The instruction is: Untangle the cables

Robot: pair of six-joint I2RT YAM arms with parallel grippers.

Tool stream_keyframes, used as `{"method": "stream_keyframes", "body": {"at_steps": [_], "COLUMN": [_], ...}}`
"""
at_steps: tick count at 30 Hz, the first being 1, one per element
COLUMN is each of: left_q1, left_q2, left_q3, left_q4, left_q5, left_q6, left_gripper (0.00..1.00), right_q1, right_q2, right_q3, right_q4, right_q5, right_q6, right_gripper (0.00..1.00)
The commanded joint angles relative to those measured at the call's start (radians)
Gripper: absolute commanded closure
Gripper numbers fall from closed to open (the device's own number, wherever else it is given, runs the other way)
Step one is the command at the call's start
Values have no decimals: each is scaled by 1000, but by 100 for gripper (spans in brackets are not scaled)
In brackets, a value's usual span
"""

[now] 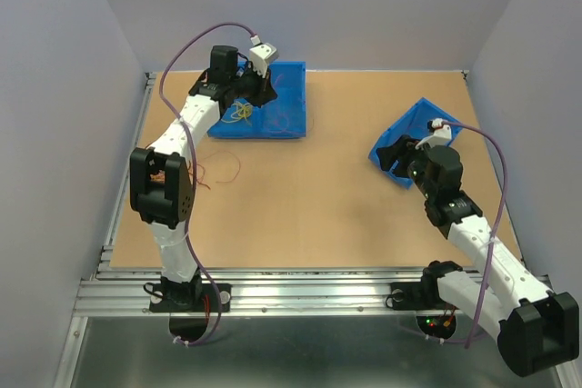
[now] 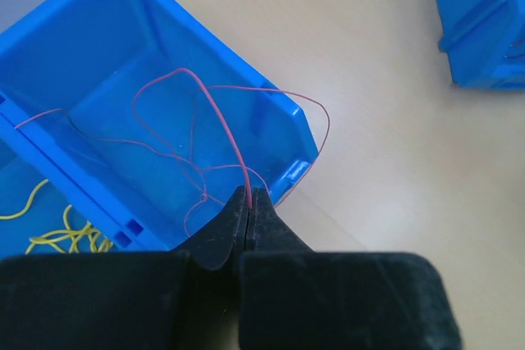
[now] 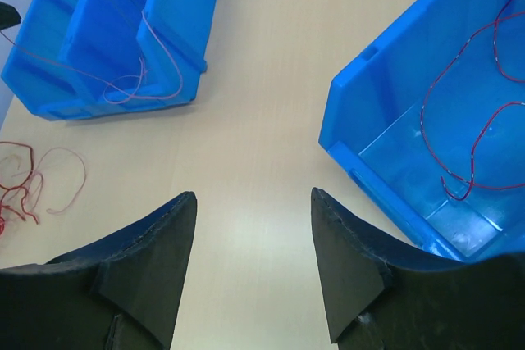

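Left fingers [image 2: 220, 239] are pressed together, pinching a thin red cable [image 2: 220, 116] right at the tips. That cable rises from the tips and loops over one compartment of the left blue bin [image 2: 90, 47]. One loop hangs past the bin rim over the tabletop [image 2: 394, 137]. Its far end can't be traced; it gets lost in a tangle low in the bin. Yellow cables [image 2: 57, 231] sit in the compartment beside it, cut off by the frame edge and the finger bodies. In the top view the left fingertips show as a dark tip over the left bin, and the cables in that bin are barely readable. Right fingers [image 3: 164, 235] are spread wide, gripping nothing, over bare tabletop between the two bins. Right blue bin [image 3: 369, 120] is just to their right, cropped at the frame edge. A second red cable [image 3: 472, 149] lies inside it, apart from the fingers. Loose red cable [image 3: 37, 182] lies on the tabletop at far left, partly cut off.
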Motion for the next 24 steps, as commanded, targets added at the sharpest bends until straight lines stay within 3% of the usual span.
{"method": "stream_keyframes", "body": {"at_steps": [1,7,9,11,12,15,18,24], "left_q1": [13,77,108,111,102,74,59,22], "left_q2": [-48,-105,-95,-50,-35,-12,-51,-62], "left_q3": [32,30,59,147,182,262,212,244], "left_q4": [-6,5,-23,-110,-235,-388,-313,-340], "left_q5": [-36,35,146,251,282,322,340,415], "left_q6": [11,-26,-38,9,41,150,91,41], "left_gripper": [100,100,100,100,100,100,100,100], "right_q1": [2,2,2,2,2,2,2,2], "right_q2": [-4,-2,1,4,4,12,18,19], "right_q3": [-25,-22,-25,-25,-23,-22,-19,-20], "right_q4": [54,56,56,56,56,57,57,59], "right_q5": [0,-1,-1,0,0,2,-1,4], "right_q6": [-2,-2,-2,-2,-2,-2,-2,-2], "right_gripper": [37,37,37,37,37,38,38,38]}}
